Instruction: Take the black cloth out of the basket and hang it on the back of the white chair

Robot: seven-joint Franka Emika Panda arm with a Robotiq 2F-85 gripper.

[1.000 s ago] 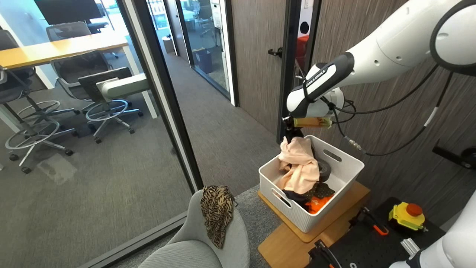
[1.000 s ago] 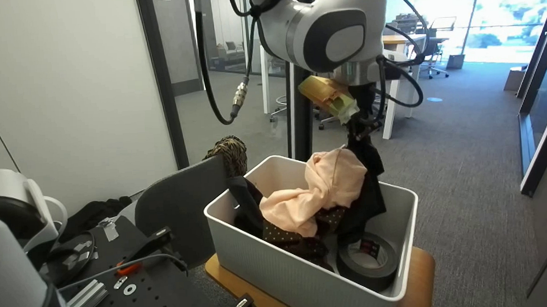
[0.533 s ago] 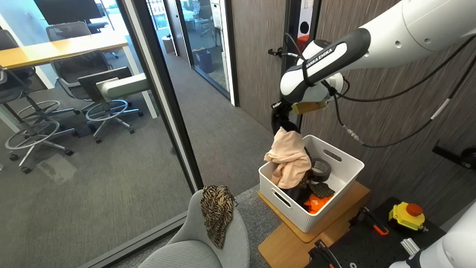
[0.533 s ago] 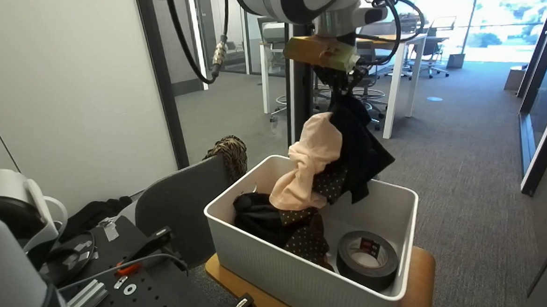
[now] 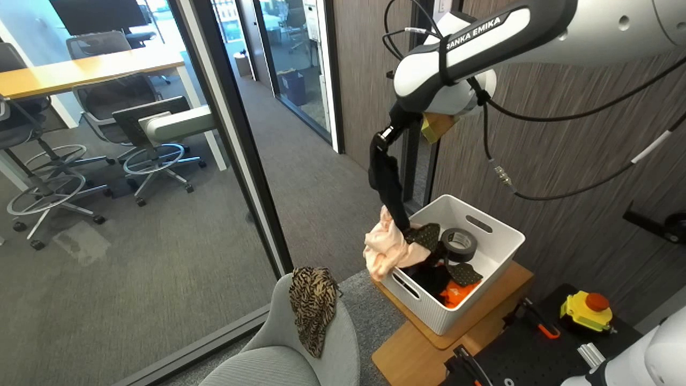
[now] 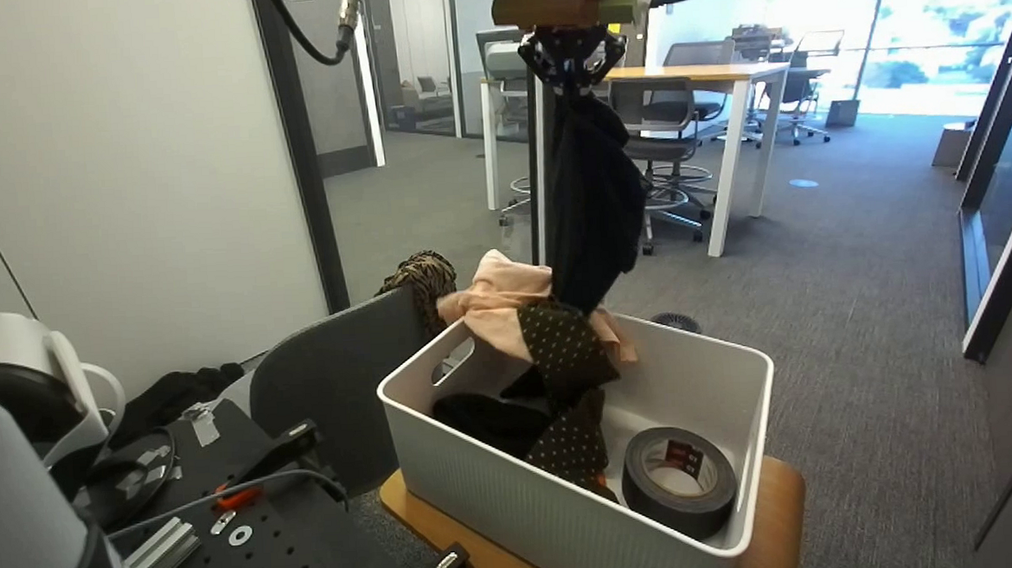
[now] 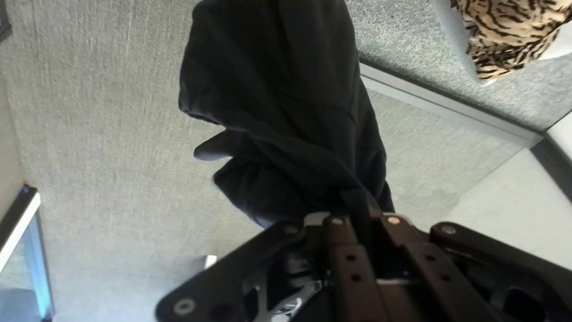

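Cloth in plain black [image 6: 595,201] hangs from the hand [image 6: 576,88], whose fingers [image 7: 344,235] are drawn nearly together on a pinch of its top end, likely leaving the length free for draping. Its long axis runs close to upright, slanting in an exterior view, lower end [image 5: 396,212] pointing down toward the basket [image 6: 527,517]. There it appears to meet a dotted brown cloth [image 6: 566,350] and a peach cloth [image 5: 390,249] spilling past the rim; whether either is snagged cannot be told. The basket sits on a wooden tabletop [image 6: 778,512] near the white chair [image 5: 289,338], presumably for reach; tiger-striped cloth [image 5: 313,311] covers part of that chair's back.
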